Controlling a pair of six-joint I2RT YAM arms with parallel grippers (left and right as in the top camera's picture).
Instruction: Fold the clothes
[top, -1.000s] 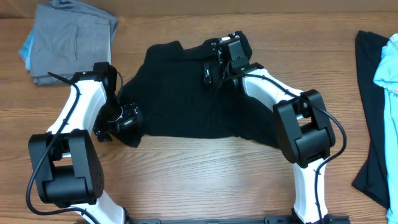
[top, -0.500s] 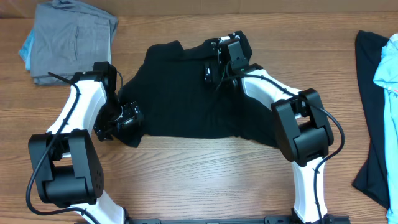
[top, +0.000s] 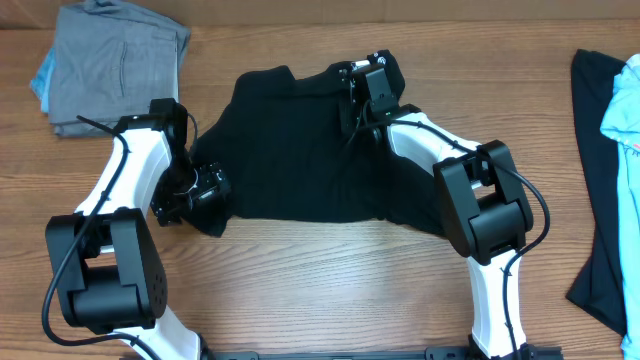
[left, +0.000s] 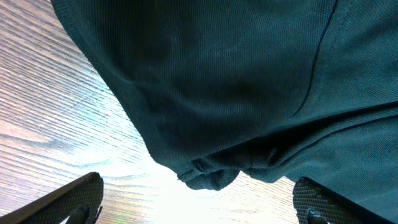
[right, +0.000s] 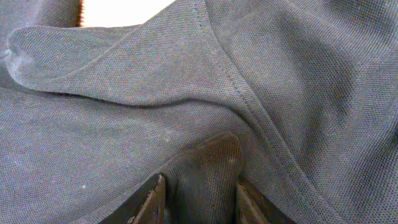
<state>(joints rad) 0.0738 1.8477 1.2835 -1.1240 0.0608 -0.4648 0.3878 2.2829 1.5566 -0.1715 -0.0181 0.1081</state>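
**Black shirt being pinched at its far edge**

A black shirt (top: 290, 150) is being shown spread across the middle of the wooden worktop (top: 330, 290). Near the shirt's far edge, a raised fold of its fabric is being pinched between the narrowed jaws of the right end effector (right: 200, 198). The left end effector (left: 199, 199) is being held wide open, gripping nothing, at the shirt's near left corner. There, what may be a sleeve hem is bunched just beyond its fingertips. A folded grey garment (top: 120, 65) is being seen at the far left, and a light blue garment (top: 625, 110) at the right edge.
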